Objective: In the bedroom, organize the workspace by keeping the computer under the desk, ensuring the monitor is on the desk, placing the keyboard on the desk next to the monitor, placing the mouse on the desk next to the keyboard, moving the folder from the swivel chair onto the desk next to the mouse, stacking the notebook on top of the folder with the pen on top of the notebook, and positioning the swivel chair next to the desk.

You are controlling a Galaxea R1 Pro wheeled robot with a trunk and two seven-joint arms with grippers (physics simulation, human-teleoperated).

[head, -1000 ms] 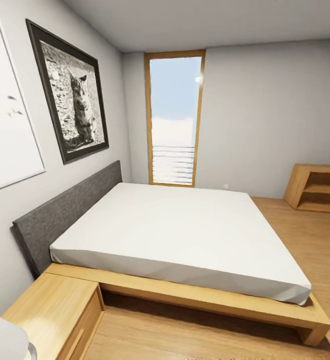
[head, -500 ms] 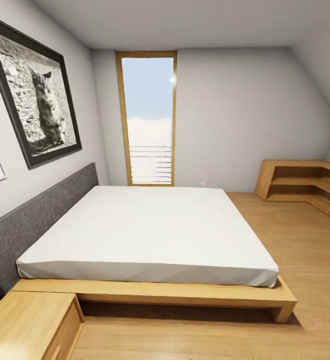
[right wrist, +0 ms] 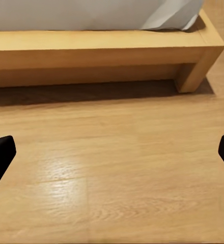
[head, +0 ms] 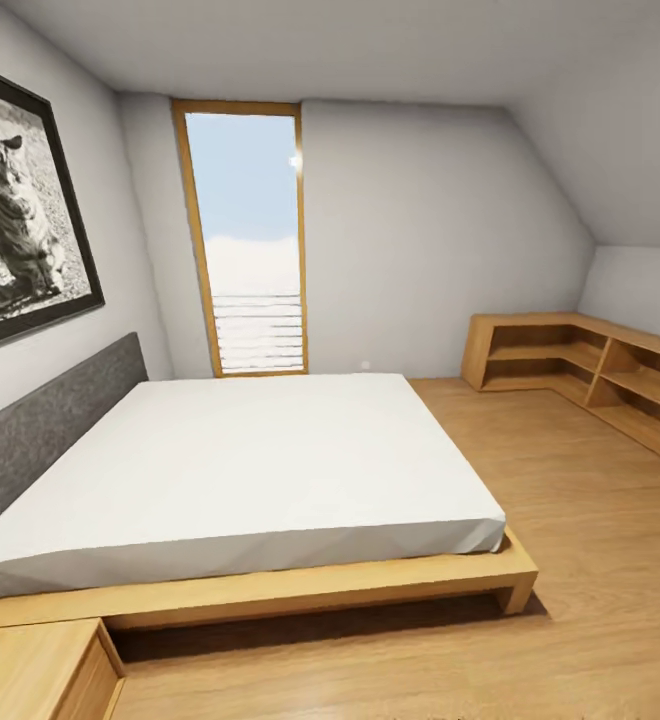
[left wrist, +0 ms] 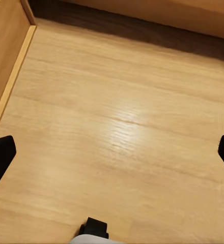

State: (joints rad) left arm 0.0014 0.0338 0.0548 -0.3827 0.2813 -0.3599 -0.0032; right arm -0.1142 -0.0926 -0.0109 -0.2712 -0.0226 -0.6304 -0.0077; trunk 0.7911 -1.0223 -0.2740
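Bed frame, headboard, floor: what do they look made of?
Bed frame: light wood, matte, faint grain. Headboard: grey speckled, probably fabric upholstery. Floor: light wood planks, semi-gloss; the left wrist view shows a soft glare patch.

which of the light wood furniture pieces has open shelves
The low corner unit along the right wall, under the sloped ceiling. The bed frame is a plain platform, and the nightstand by the headboard has a closed front.
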